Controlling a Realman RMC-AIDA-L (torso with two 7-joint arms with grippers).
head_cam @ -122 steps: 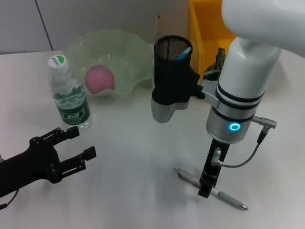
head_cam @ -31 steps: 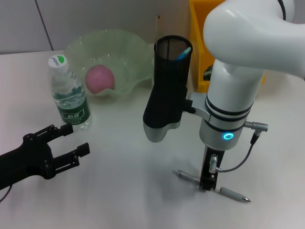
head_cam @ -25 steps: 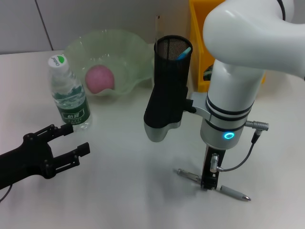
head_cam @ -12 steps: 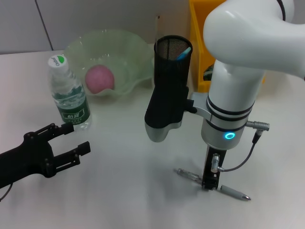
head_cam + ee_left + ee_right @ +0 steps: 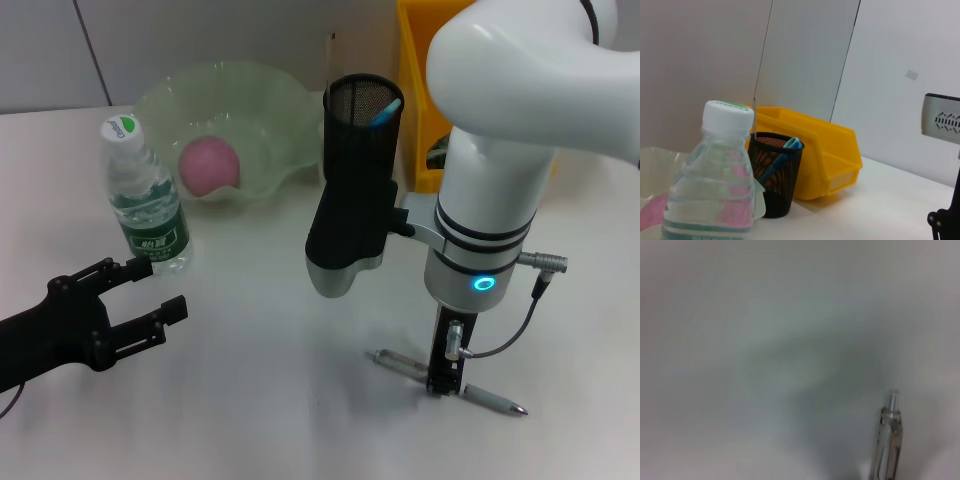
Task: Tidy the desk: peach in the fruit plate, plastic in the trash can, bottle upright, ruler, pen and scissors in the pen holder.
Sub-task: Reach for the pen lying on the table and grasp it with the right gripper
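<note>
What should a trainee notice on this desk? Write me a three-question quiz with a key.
1. True or false: the peach lies in the fruit plate.
2. Which item lies on the desk right at the right end effector? A. pen B. scissors C. ruler
3. Fill in: the bottle stands ____ near the open left end effector.

Key: 1 true; 2 A; 3 upright.
</note>
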